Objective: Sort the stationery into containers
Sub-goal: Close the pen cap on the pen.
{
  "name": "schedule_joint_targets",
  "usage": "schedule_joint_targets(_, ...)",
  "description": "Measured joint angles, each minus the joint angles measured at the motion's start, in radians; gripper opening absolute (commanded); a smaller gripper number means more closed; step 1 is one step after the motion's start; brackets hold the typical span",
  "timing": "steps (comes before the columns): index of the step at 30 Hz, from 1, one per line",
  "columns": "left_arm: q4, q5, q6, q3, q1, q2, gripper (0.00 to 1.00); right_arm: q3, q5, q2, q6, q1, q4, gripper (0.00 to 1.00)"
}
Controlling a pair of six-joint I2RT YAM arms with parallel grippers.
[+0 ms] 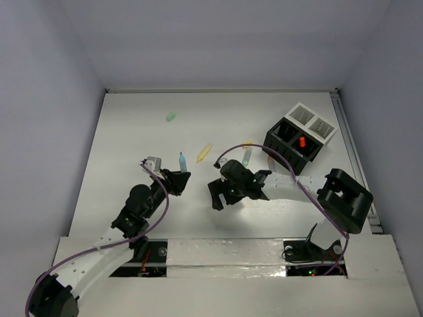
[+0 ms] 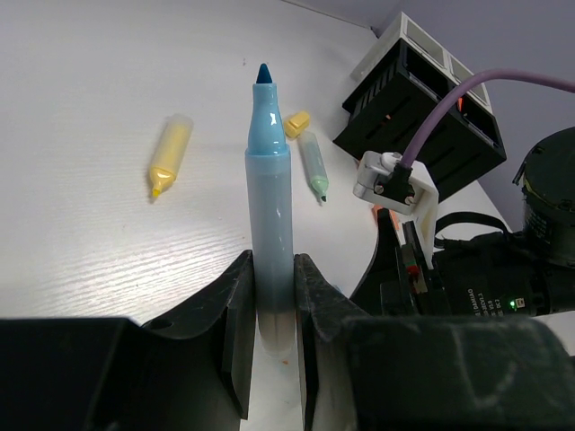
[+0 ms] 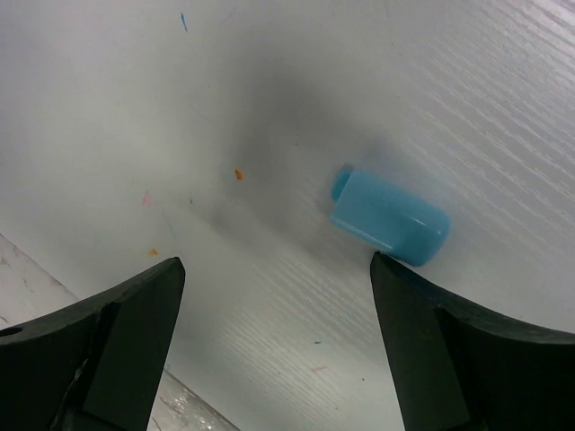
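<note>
My left gripper (image 2: 272, 310) is shut on the barrel of an uncapped blue marker (image 2: 269, 197), which stands upright with its tip up; from above the marker (image 1: 183, 161) rises over that gripper (image 1: 177, 179). My right gripper (image 3: 274, 269) is open just above the table, and the blue cap (image 3: 391, 218) lies loose by its right fingertip. From above, this gripper (image 1: 218, 197) hides the cap. A yellow marker (image 1: 204, 152) and a mint marker (image 1: 246, 157) lie mid-table. The black box (image 1: 283, 148) with an orange item inside joins the white tray (image 1: 312, 121) at the back right.
A small mint piece (image 1: 171, 117) lies at the back left. A yellow cap (image 2: 296, 123) sits at the mint marker's end. An orange piece (image 1: 270, 160) lies by the black box. The right arm's wrist (image 2: 503, 269) is close to my left gripper.
</note>
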Motion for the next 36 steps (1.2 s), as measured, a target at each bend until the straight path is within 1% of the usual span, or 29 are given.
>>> schedule_joint_targets(9,0.000,0.000,0.000,0.000,0.000,-0.001,0.00,0.001,0.031,0.018,0.003,-0.027,0.055,0.90)
schedule_joint_targets(16,0.000,0.000,0.000,0.000,0.000,-0.001,0.00,0.040,0.093,0.055,-0.007,-0.031,0.047,0.83)
schedule_joint_targets(27,0.000,0.000,0.000,0.000,0.000,-0.001,0.00,0.121,0.216,0.120,-0.027,-0.031,-0.011,0.69)
schedule_joint_targets(30,0.000,0.000,0.000,0.000,0.000,-0.001,0.00,0.129,0.229,0.127,-0.029,-0.031,-0.017,0.66)
schedule_joint_targets(36,0.000,0.000,0.000,0.000,0.000,-0.001,0.00,0.152,0.259,0.146,-0.036,-0.031,-0.036,0.65)
